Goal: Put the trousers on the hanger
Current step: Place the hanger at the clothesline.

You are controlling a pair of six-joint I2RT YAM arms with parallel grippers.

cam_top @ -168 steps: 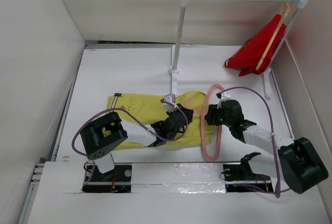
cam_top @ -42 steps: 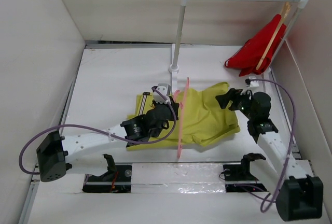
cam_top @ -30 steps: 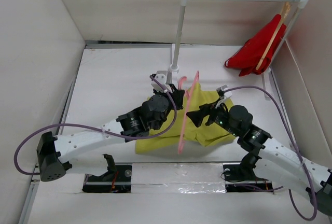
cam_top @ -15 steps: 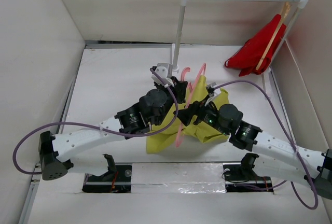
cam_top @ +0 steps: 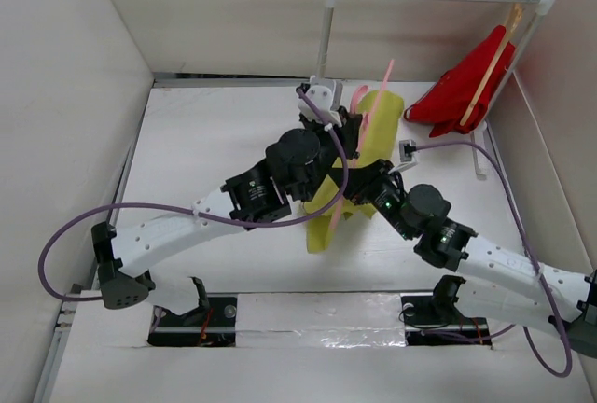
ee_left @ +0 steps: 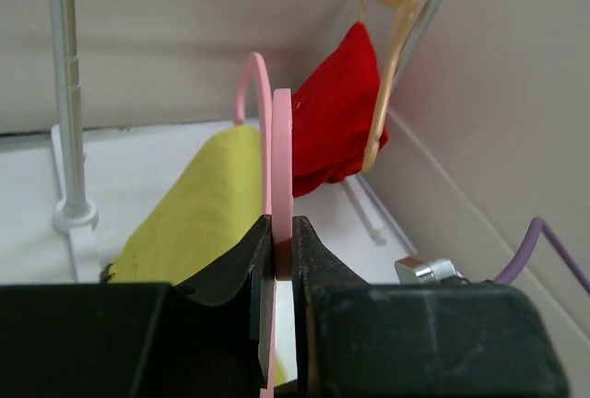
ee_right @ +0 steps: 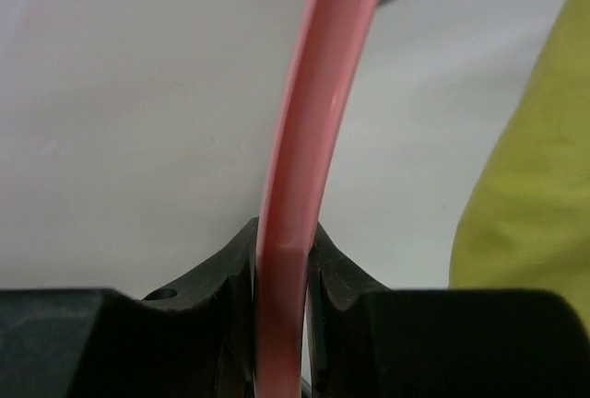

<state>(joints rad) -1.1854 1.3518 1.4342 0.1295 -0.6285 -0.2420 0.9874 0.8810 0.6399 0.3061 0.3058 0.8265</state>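
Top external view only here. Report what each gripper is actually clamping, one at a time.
Observer: In the left wrist view, the left gripper is shut on the thin pink plastic hanger, whose frame rises edge-on between its fingers.
Operator: Now the right one.
Observer: The right wrist view shows the right gripper shut on the same pink frame, with no fabric between its fingers.
Operator: Say where the cloth lies in that view.
Observer: The yellow-green fabric trousers hang at the right edge of that view, beside the pink bar, with a gap between them.
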